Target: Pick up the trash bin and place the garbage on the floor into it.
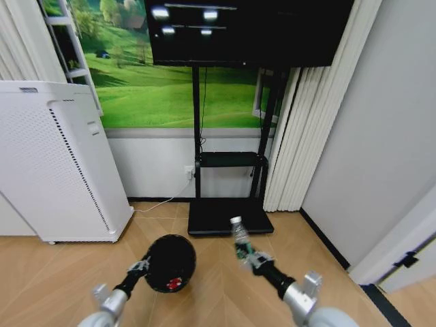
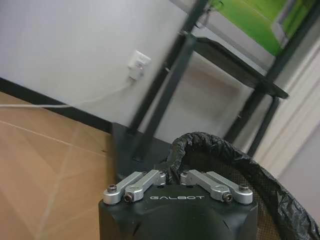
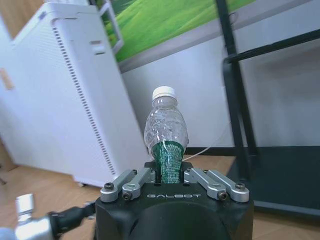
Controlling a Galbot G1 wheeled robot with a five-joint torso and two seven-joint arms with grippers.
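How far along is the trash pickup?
Done: the left hand holds the trash bin by its rim, with something red already inside. In hand: the right hand grips the clear bottle beside the bin, not yet over it. Left: dropping the bottle in.

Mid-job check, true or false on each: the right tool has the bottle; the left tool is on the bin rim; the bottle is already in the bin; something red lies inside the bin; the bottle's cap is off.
1. The right tool holds the bottle. True.
2. The left tool grips the trash bin by its rim. True.
3. The bottle is already inside the bin. False: it is held up beside the bin, apart from it.
4. Something red lies inside the bin. True: a red item shows there.
5. The bottle's cap is off. False: its white cap is on.
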